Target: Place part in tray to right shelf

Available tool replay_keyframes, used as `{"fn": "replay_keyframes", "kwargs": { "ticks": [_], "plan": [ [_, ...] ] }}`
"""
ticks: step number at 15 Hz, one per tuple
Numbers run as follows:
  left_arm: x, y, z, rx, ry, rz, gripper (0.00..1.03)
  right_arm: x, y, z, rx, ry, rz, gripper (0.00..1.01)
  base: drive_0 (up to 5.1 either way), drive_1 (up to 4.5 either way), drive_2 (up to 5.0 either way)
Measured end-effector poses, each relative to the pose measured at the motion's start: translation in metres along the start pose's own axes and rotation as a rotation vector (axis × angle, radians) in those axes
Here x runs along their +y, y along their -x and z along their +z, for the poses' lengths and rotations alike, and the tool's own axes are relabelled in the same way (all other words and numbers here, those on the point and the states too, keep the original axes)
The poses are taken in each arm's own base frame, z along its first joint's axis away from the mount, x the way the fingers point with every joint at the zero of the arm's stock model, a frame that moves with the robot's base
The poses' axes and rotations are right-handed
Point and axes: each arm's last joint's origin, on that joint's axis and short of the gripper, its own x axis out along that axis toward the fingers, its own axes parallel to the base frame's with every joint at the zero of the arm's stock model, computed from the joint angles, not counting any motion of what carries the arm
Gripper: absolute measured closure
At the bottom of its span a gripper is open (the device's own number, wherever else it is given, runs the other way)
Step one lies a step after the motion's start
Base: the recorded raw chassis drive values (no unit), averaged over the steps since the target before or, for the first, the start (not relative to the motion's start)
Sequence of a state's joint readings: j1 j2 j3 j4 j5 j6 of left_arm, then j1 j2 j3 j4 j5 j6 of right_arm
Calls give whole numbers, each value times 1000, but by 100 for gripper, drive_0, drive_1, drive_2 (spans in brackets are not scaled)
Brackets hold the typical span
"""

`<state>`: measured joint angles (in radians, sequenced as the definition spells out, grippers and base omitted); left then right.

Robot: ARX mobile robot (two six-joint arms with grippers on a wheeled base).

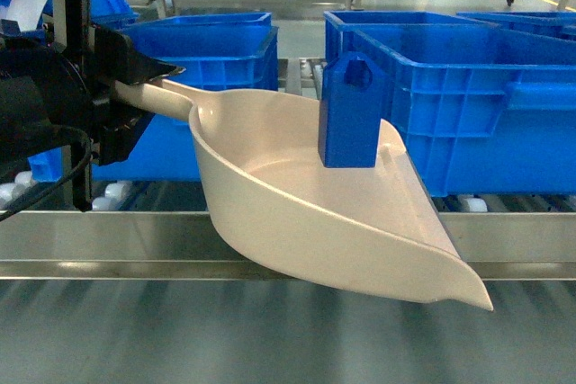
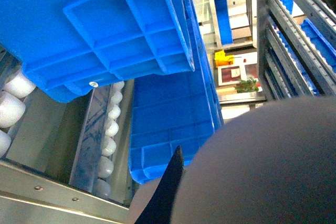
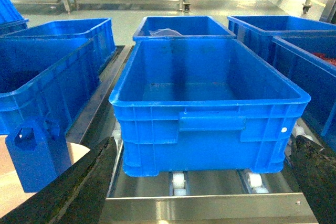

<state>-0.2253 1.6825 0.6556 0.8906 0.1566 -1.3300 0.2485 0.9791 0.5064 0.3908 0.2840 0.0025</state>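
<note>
The cream tray (image 1: 297,204) hangs tilted over the shelf's steel front rail (image 1: 108,238), its lip pointing down to the right. My left gripper (image 1: 146,96) is shut on its handle at the left. The small blue part (image 1: 349,114) stands upright inside the scoop, near its back wall. The left wrist view shows one black finger (image 2: 168,192) against the blurred tray (image 2: 262,166). In the right wrist view the right gripper (image 3: 202,142) is open, with nothing between its fingers, facing a blue crate (image 3: 210,103). The part (image 3: 37,156) and a tray corner (image 3: 10,187) sit at its lower left.
Large blue crates (image 1: 468,96) stand on the shelf's white rollers (image 3: 178,182) behind the rail (image 3: 210,208), one directly behind the tray (image 1: 216,51). More crates and racks fill the background. Another crate's ribbed side faces the left wrist.
</note>
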Motion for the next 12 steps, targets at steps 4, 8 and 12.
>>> {"fn": "replay_keyframes", "kwargs": {
  "ticks": [4, 8, 12],
  "plan": [
    [0, 0, 0, 0, 0, 1, 90, 0, 0, 0, 0, 0, 0, 3, 0, 0, 0],
    [0, 0, 0, 0, 0, 1, 90, 0, 0, 0, 0, 0, 0, 3, 0, 0, 0],
    [0, 0, 0, 0, 0, 0, 90, 0, 0, 0, 0, 0, 0, 3, 0, 0, 0]
  ]
}}
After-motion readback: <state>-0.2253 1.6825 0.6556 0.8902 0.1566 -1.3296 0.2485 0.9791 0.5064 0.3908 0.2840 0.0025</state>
